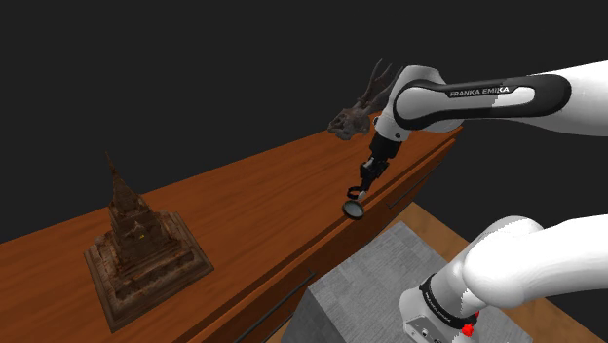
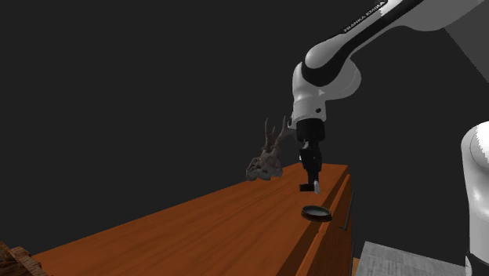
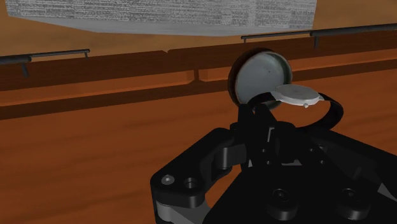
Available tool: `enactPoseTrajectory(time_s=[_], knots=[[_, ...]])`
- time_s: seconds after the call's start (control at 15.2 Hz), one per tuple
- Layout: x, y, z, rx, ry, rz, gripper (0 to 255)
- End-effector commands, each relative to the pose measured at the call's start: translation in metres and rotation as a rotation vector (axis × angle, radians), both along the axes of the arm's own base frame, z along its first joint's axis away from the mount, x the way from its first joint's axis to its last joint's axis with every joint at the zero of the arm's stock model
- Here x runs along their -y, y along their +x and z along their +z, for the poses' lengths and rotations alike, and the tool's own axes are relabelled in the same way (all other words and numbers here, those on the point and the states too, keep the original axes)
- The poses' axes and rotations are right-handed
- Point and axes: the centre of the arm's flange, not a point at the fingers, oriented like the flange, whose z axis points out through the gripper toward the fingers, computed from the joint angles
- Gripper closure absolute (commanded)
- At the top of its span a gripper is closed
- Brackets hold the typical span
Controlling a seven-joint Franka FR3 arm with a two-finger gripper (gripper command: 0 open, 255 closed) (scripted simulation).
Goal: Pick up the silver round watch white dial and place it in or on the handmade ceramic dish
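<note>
My claw (image 2: 311,185) clamped on watch (image 3: 298,95) strap, hanging just above dish (image 3: 254,73) near table (image 1: 244,195) edge, lined up for drop

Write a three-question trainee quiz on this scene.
1. True or false: the watch already lies in the dish.
2. What stands on the wooden top beyond the gripper? A) a lamp B) an antlered skull C) a kettle
3. Fill in: the dish sits close to the top's ____ on the stand's side.
Key: 1 false, the gripper holds it above the dish; 2 B; 3 edge.
</note>
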Motion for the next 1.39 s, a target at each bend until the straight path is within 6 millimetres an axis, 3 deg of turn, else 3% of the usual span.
enactPoseTrajectory(time_s=[0.0, 0.46, 0.53, 0.86, 1.12, 1.32], knots=[[0.000, 0.002, -0.005, 0.001, 0.000, 0.000, 255], [0.000, 0.002, -0.005, 0.000, 0.000, 0.000, 255], [0.000, 0.002, -0.005, 0.000, 0.000, 0.000, 0], [0.000, 0.002, -0.005, 0.000, 0.000, 0.000, 0], [0.011, 0.008, 0.044, 0.001, 0.000, 0.000, 0], [0.011, 0.008, 0.044, 0.001, 0.000, 0.000, 0]])
